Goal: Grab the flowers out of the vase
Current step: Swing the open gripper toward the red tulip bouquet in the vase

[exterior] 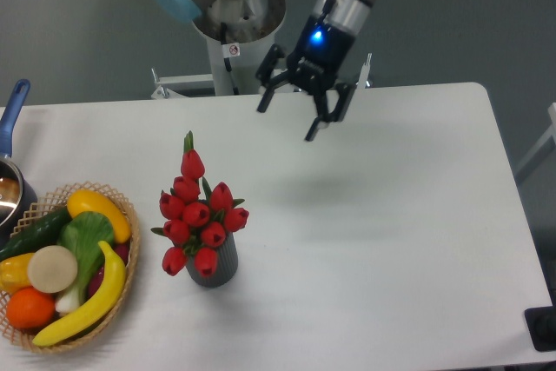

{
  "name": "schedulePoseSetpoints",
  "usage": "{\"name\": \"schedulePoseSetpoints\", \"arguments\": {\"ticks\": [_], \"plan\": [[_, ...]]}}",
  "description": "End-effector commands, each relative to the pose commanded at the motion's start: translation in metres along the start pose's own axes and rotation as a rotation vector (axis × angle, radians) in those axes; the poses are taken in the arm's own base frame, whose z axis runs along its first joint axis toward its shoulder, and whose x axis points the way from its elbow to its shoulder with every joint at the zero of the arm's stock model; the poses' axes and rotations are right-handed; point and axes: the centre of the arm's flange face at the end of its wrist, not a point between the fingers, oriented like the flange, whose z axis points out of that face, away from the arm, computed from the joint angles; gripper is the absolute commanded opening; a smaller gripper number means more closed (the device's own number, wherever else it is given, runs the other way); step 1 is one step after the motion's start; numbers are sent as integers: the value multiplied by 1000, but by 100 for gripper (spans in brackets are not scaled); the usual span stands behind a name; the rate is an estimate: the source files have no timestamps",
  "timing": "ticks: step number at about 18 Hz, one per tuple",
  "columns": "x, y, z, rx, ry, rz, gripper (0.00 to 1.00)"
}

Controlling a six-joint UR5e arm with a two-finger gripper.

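Note:
The flowers (197, 215), a bunch of red tulip buds with green leaves, stand upright in the vase (214, 267), a small dark grey ribbed cylinder left of the table's middle. My gripper (287, 121) hangs above the far part of the table, up and to the right of the flowers and well apart from them. It is tilted, its two dark fingers spread wide, open with nothing between them. A blue light glows on its body.
A wicker basket (122, 254) of fruit and vegetables sits at the front left, close beside the vase. A blue-handled pot (12, 128) shows at the left edge. The robot's base (239, 41) stands behind the table's far edge.

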Motion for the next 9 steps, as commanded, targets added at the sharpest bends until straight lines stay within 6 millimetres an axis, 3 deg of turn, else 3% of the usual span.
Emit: {"name": "schedulePoseSetpoints", "arguments": {"ticks": [4,7,9], "plan": [[2,-2,16,24,35,8,100],[-10,-2,23,82,30,29,100],[-18,0,39,103,30,67,100]]}}
